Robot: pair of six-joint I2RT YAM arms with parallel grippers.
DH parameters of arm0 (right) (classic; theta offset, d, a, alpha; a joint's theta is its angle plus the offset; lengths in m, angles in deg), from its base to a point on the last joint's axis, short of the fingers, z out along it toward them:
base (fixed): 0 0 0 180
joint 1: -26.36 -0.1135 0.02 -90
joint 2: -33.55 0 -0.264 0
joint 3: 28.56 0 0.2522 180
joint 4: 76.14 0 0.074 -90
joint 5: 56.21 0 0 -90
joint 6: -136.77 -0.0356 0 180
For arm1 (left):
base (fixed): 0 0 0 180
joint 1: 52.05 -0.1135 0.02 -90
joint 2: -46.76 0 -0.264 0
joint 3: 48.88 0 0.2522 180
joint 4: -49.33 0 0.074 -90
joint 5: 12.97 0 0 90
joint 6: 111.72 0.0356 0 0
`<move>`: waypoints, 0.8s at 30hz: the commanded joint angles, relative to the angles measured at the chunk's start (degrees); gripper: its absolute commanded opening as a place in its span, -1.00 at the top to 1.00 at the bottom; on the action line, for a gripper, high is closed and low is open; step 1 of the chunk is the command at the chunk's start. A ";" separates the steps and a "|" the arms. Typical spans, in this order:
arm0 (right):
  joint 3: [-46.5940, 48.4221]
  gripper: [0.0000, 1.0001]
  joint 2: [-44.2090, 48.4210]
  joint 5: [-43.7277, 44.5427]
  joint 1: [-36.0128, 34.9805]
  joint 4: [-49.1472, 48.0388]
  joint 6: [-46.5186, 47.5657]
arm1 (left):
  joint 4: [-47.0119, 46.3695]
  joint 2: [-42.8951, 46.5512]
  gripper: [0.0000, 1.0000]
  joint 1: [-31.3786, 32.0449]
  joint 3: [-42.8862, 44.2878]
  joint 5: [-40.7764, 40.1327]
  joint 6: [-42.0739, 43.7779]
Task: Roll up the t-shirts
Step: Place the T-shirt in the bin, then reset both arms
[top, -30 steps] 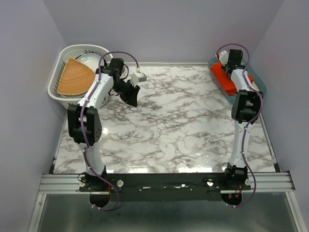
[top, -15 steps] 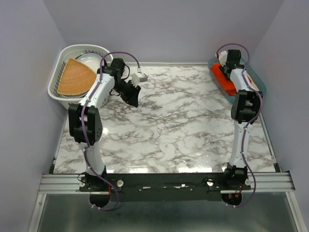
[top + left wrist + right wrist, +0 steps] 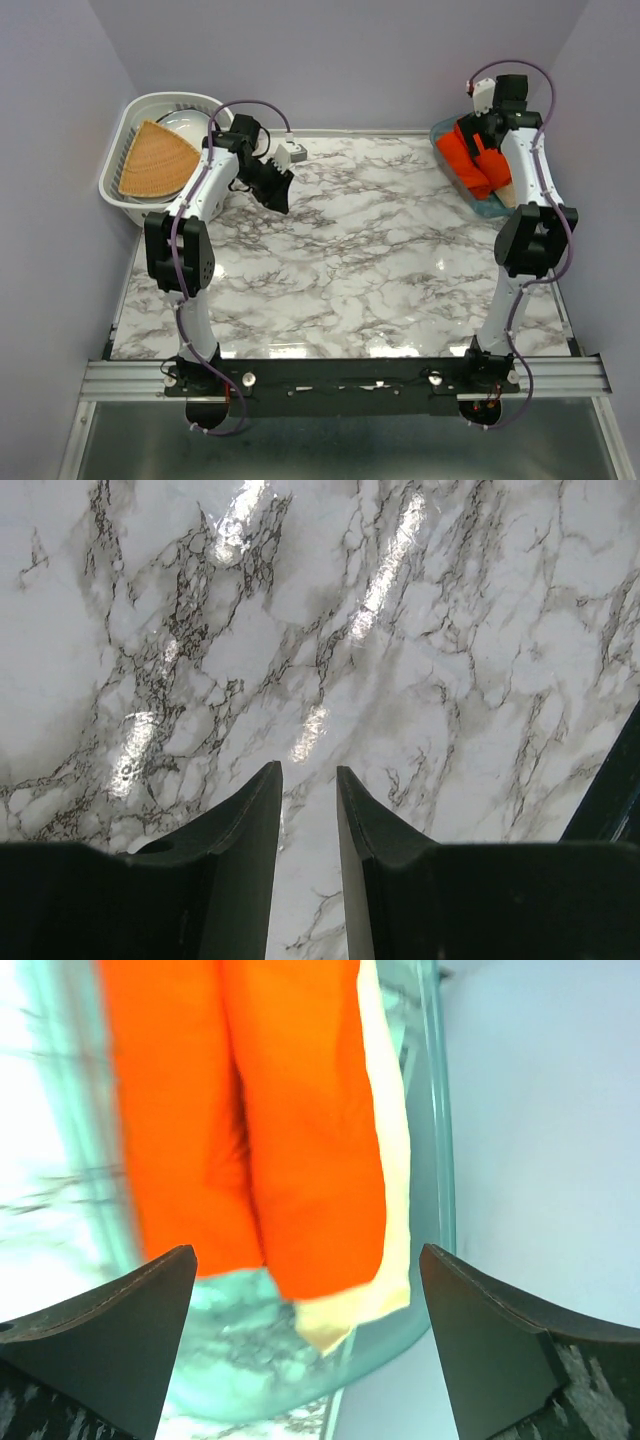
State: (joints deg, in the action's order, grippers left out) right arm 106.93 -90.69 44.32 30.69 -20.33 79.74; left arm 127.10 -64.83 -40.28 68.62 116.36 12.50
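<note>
far left corner there's a white basket (image 3: pixel 118 140) sitting off the table's edge, with a tan woven fan-shaped piece (image 3: pixel 152 162) lying in it and something white and rounded (image 3: pixel 190 122) tucked behind that, can't really tell what it is. next over, the left arm reaches out to the far left part of the marble table (image 3: pixel 370 260), and the left gripper (image 3: pixel 308 770) points down at the bare marble just beside the basket. in its wrist view the two fingers are pinched almost together with only a thin sliver of gap, nothing between them, just veined stone and a few light glares underneath. the middle of the table has nothing going on. over on the right, the right arm stands tall along the table's right edge and bends over a clear teal bin (image 3: pixel 487 208) at the far right corner. the t-shirts are all in that bin: the orange t-shirts (image 3: pixel 290 1110) are rolled or folded neatly side by side, and the beige t-shirt (image 3: pixel 395 1160) pokes out from under them on the side nearest the wall. the right gripper (image 3: pixel 487 158) sits right above the shirts with its fingers spread wide, and the wrist view shows each one way out at the bottom corners with the orange cloth and the beige edge in the space between. the wrist shot is blurry, so no telling if the fingertips touch the cloth or just hang over it. no shirt is out on the marble.
</note>
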 commanded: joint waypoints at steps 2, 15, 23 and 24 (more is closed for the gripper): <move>-4.13 -1.00 9.54 -18.92 -0.65 8.31 -6.51 | -0.99 -1.26 0.16 0.53 2.34 0.58 -1.17; -26.00 -1.00 33.88 -35.40 -12.76 -13.47 -24.26 | -16.51 5.51 -0.97 0.45 8.31 -20.60 -15.04; -36.02 -1.00 42.23 -36.19 -16.47 -17.95 -28.75 | -23.14 3.66 -0.97 1.94 13.42 -29.56 -19.81; -37.52 -1.00 43.20 -36.36 -16.64 -18.66 -28.32 | -22.88 3.75 -0.97 2.38 13.33 -30.27 -19.37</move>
State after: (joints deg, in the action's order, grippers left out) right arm 76.47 -51.15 9.70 14.61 -34.00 55.26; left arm 108.15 -61.46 -39.80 80.64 93.50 -4.11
